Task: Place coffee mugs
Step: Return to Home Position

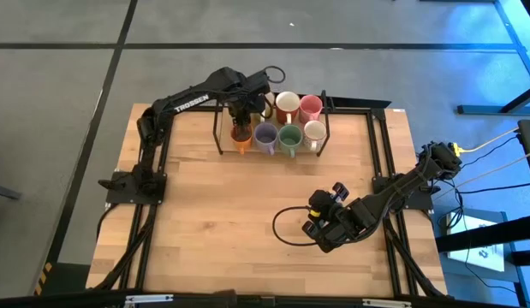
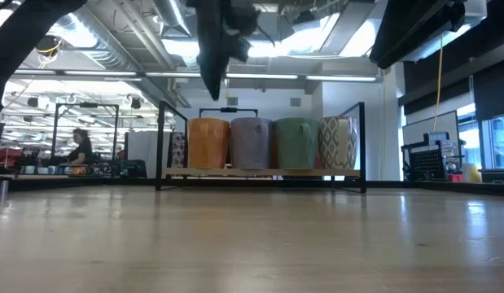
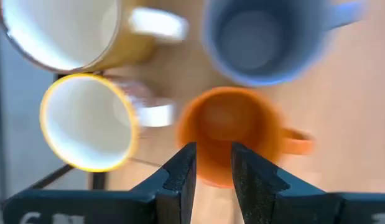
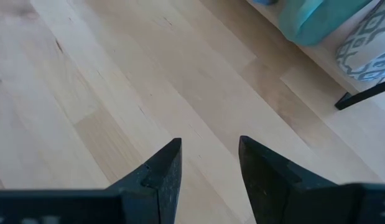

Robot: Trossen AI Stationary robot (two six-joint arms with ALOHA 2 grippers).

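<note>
A black wire rack [image 1: 217, 128] at the table's far middle holds the mugs, which stand upright on its shelf [image 2: 260, 172]. The front row is an orange mug [image 1: 241, 139], a lavender mug [image 1: 265, 134], a green mug [image 1: 289, 137] and a patterned white mug [image 1: 314, 131]. Behind them stand a red mug [image 1: 287, 104] and a pink mug [image 1: 310, 106]. My left gripper [image 3: 214, 168] hangs just above the orange mug [image 3: 229, 134], pointing down, open by a narrow gap and clear of its rim [image 2: 212, 85]. Two more pale mugs [image 3: 86, 121] sit beside it. My right gripper [image 4: 209, 162] is open over bare wood.
The rack's upright wires [image 2: 362, 146] and its leg [image 4: 366, 93] border the mugs. Bare wooden table [image 1: 230, 222] spreads across the near half. My right arm [image 1: 384, 197] lies low on the right side. A person [image 2: 79, 150] sits far off in the room behind.
</note>
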